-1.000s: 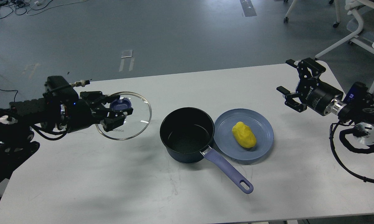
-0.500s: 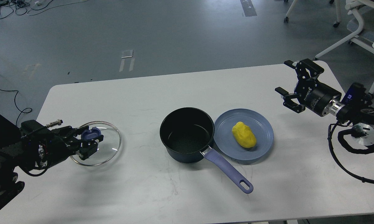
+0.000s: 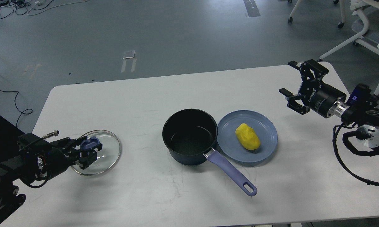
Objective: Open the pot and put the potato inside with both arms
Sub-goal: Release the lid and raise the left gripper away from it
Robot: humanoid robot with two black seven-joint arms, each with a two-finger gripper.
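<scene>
The dark pot stands open at the table's middle, its purple handle pointing to the front right. The yellow potato lies on a blue plate just right of the pot. The glass lid with its blue knob is at the front left, low over or on the table. My left gripper is opening around the knob. My right gripper is open and empty, above the table's far right, well apart from the plate.
The white table ends near my left arm at the left and near my right arm at the right. White chair legs stand on the floor beyond the far right corner. Cables lie on the floor at the far left.
My left gripper has carried the lid from beside the pot to the front left and down toward the table. The right gripper has barely moved.
</scene>
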